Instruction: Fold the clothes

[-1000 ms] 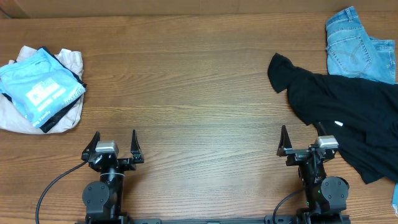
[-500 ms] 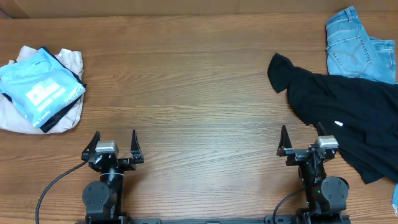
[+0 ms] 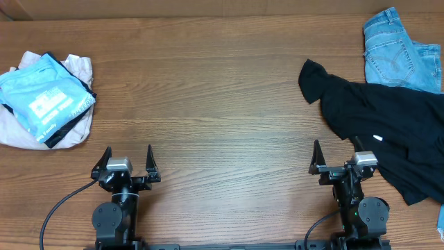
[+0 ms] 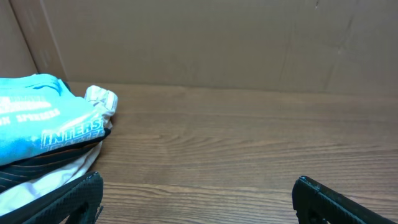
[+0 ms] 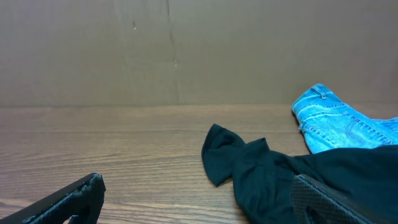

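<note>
The clothes, a black T-shirt (image 3: 388,125) with a small white tag, lie crumpled at the right of the table; one sleeve points toward the table's middle. In the right wrist view the black T-shirt (image 5: 267,171) spreads ahead and to the right. My right gripper (image 3: 338,154) rests open at the near edge, its right finger over the shirt's near hem, nothing between the jaws. Far from the shirt, my left gripper (image 3: 127,158) stands open at the near left, empty over bare wood (image 4: 199,180).
Light-blue jeans (image 3: 399,52) lie at the back right corner, touching the shirt. A pile with a sky-blue printed garment (image 3: 45,97) on white cloth sits at the left. A cardboard wall (image 4: 217,37) backs the table.
</note>
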Available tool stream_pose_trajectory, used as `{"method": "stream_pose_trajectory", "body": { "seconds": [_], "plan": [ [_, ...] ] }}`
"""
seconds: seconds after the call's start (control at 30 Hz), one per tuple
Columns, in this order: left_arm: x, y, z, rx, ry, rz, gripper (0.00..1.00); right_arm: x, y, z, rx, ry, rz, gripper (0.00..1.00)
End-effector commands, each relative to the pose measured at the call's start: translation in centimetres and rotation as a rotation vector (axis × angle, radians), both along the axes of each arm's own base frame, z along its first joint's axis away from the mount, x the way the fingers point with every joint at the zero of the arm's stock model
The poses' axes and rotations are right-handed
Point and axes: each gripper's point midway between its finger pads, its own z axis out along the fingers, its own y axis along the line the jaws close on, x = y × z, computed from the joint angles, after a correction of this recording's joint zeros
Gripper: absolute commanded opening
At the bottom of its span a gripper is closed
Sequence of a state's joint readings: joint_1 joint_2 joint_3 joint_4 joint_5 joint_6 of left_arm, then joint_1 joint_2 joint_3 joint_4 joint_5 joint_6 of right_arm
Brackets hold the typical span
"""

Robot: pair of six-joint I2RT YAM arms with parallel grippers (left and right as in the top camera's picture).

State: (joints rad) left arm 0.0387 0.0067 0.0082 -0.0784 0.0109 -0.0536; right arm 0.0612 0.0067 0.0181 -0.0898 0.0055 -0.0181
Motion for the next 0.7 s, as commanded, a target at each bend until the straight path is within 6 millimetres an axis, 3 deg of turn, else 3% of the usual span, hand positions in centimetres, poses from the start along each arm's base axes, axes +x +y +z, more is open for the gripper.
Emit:
{"method": "stream_pose_trajectory", "body": {
  "seconds": [0.0,0.33,0.43,0.67],
  "plan": [
    [0.0,-0.2,-0.1,-0.021,0.002,-0.006,1.00,0.0,0.0,-0.3,0.010,0.002,-0.003,1.00],
    [0.0,-0.2,-0.1,-0.021,0.002,-0.006,1.00,0.1,-0.1,-0.3,0.008,0.001,-0.010,1.00],
    [0.0,-0.2,-0.1,-0.021,0.002,-0.006,1.00,0.1,-2.3,0.1,-0.115,-0.015,-0.133,1.00],
    [0.0,-0.2,-0.1,-0.021,0.002,-0.006,1.00,0.1,-2.4,0.1,-0.123,-0.015,-0.141,1.00]
  ]
}}
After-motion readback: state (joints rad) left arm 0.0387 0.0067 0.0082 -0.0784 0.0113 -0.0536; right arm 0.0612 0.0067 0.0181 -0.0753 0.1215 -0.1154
